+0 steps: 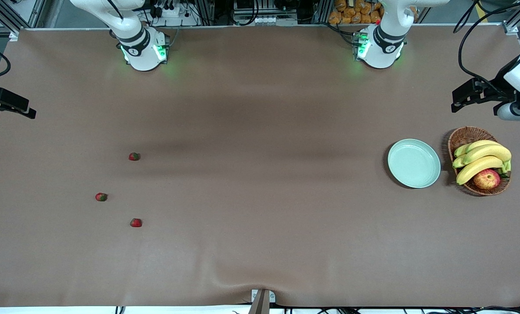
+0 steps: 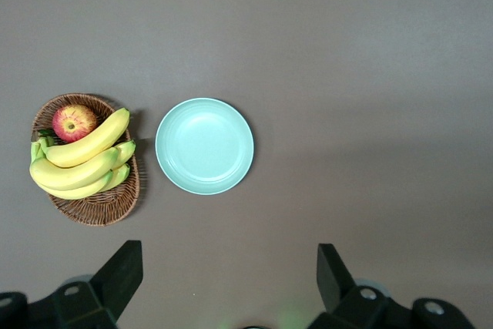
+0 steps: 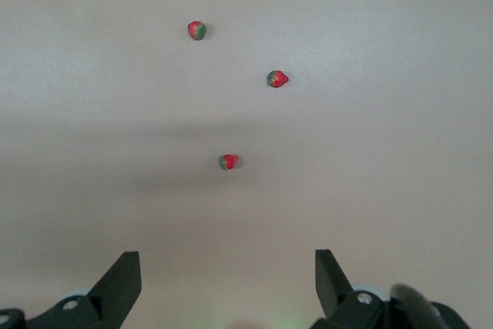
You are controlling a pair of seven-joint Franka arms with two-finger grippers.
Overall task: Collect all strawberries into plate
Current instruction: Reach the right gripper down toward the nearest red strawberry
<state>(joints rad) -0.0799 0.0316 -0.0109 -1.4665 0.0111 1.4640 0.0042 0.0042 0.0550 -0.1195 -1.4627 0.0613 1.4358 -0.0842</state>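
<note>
Three small red strawberries lie apart on the brown table toward the right arm's end: one (image 1: 134, 156), one (image 1: 101, 197) and one (image 1: 135, 223). They also show in the right wrist view: one (image 3: 228, 162), one (image 3: 277, 78) and one (image 3: 197, 30). The pale mint-green plate (image 1: 414, 163) sits empty toward the left arm's end, also in the left wrist view (image 2: 204, 146). My left gripper (image 1: 460, 99) (image 2: 229, 279) hangs open and empty high over the table near the plate. My right gripper (image 1: 26, 109) (image 3: 228, 279) hangs open and empty high over the table near the strawberries.
A brown wicker basket (image 1: 465, 135) (image 2: 100, 213) stands beside the plate, toward the table's end. It holds yellow bananas (image 1: 482, 159) and a red-yellow apple (image 1: 487, 179). A small mount (image 1: 261, 301) sits at the table's near edge.
</note>
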